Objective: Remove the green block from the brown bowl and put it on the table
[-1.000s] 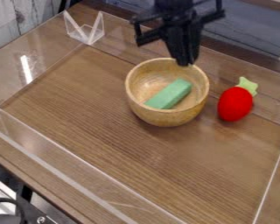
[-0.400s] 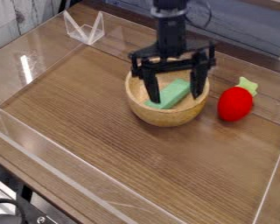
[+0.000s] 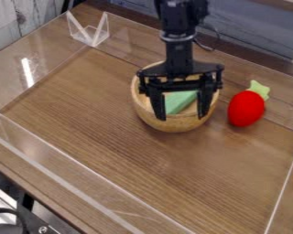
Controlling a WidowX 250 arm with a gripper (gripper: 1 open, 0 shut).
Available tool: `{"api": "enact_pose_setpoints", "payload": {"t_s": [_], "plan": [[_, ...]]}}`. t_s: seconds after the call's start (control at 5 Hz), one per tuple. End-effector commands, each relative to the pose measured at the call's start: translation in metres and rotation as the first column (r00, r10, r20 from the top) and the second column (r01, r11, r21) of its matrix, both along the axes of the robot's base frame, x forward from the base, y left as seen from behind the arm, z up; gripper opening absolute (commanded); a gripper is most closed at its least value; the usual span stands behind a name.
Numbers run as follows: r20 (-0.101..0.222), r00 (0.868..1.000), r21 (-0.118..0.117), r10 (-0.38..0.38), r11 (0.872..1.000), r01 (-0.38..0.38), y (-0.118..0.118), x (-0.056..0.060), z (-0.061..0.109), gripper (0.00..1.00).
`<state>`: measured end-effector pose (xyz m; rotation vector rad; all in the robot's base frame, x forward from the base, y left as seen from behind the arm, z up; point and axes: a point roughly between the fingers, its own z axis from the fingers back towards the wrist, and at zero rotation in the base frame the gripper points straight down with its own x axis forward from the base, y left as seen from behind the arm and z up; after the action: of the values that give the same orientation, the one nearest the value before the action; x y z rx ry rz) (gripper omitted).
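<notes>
My hand [image 3: 181,111] is spread wide; the flat mint-green rectangular block [image 3: 179,101] lies between my fingers, long axis aslant.

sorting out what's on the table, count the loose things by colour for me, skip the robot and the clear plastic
Brown: 1, the bowl
Green: 1, the block in the bowl
Red: 1, the green-topped toy beside the bowl
Total: 3
</notes>
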<state>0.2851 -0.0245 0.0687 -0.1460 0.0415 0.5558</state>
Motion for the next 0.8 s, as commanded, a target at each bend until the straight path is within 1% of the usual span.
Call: {"api": "enact_pose_setpoints", "payload": {"t_s": [0.0, 0.2, 0.4, 0.6], "plan": [[0.045, 0.999, 0.012, 0.009, 1.0, -0.01, -0.002, 0.014, 0.001, 0.0], [0.053, 0.999, 0.015, 0.001, 1.0, -0.002, 0.004, 0.014, 0.007, 0.0], [0.058, 0.998, 0.019, -0.006, 1.0, 0.005, 0.009, 0.014, 0.013, 1.0], [0.061, 0.994, 0.031, -0.087, 0.996, 0.085, 0.017, 0.011, 0.011, 1.0]]}}
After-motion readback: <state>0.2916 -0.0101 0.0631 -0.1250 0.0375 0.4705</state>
